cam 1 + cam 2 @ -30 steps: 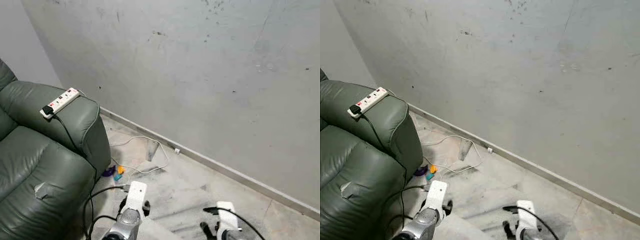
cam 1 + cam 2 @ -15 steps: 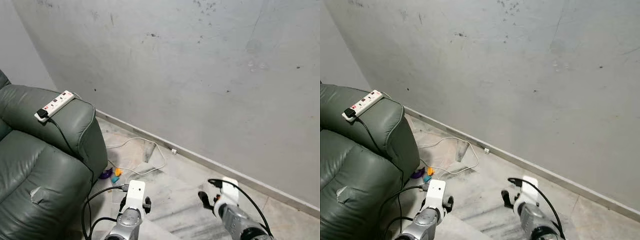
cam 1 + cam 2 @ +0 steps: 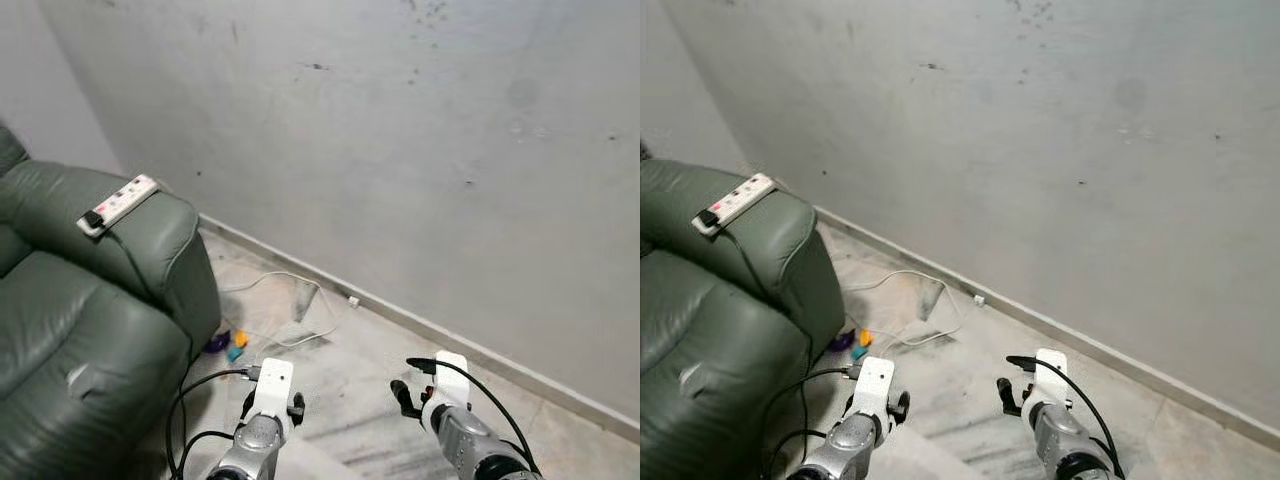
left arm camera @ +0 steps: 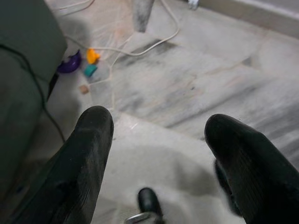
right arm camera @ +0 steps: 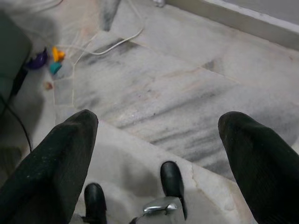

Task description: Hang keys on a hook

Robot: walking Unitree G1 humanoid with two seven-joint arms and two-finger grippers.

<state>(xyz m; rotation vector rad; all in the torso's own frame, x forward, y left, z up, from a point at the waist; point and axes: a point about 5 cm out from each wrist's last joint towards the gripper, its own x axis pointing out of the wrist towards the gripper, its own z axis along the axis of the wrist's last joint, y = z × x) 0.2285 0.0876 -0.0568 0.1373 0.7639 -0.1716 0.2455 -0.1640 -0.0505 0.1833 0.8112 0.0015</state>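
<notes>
Low in front of you, both arms reach over a grey-veined marble floor at the foot of a scuffed grey wall. Your left gripper has its two black fingers set wide apart with nothing between them; below it in the left wrist view lies floor and a pale rounded surface that you cannot identify. Your right gripper is likewise spread, its fingers well apart and empty. In the head views the left arm and right arm sit side by side, each with a white wrist block, a black cable looping off the right one.

To your left stands a dark green leather armchair, with a white power strip lying on its armrest. A white cable curls across the floor near the skirting. Just beside the chair's base lie small coloured bits: orange, teal and purple, too small to identify.

Keys and hook: you cannot make out either anywhere in these views.
</notes>
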